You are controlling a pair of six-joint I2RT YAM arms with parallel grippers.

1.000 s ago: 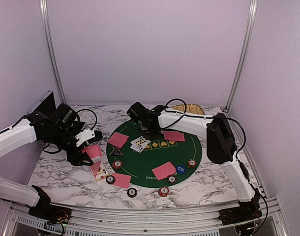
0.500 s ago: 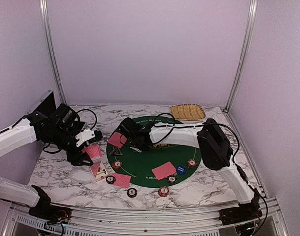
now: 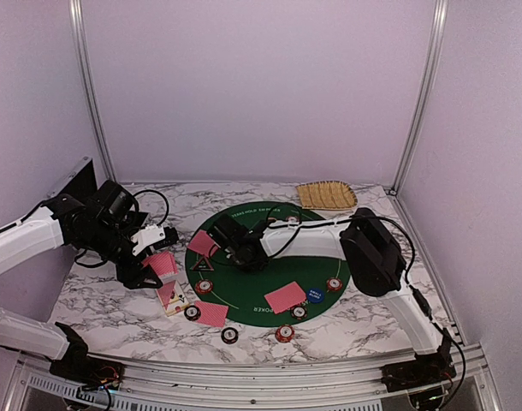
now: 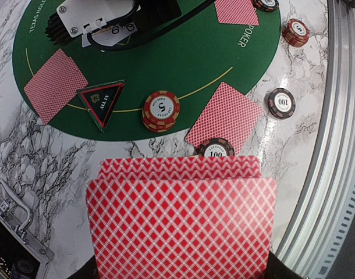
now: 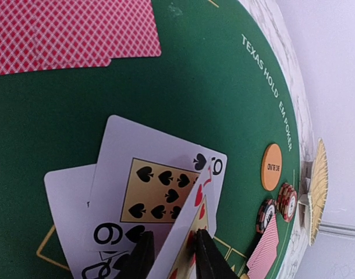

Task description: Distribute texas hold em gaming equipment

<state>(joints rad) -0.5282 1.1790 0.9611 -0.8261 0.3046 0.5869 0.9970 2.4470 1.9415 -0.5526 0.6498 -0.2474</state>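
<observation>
My left gripper [image 3: 150, 271] is shut on a fanned stack of red-backed cards [image 4: 180, 226], held above the marble left of the green mat [image 3: 329, 248]; its fingers are hidden behind the cards. My right gripper [image 5: 171, 256] is low over the mat's left-centre, jaws slightly apart. A face-up heart card [image 5: 192, 224] leans tilted between them, over a nine of spades [image 5: 157, 192] and another face-up card lying flat. Red-backed cards [image 3: 285, 296] and striped chips [image 4: 161, 110] lie around the mat, with a black-triangle button [image 4: 103, 100], a blue button [image 3: 315, 294] and an orange button [image 5: 272, 167].
A tan woven tray [image 3: 327, 194] sits at the back right of the marble table. A face-up card [image 3: 174, 298] lies on the marble below my left gripper. Chips [image 3: 284, 333] lie near the front edge. A metal rail [image 4: 340, 145] borders the table's near side.
My right arm has swept from the mat's back edge to its left-centre and lowered. Its jaws have parted a little round the face-up cards. The left arm has not moved.
</observation>
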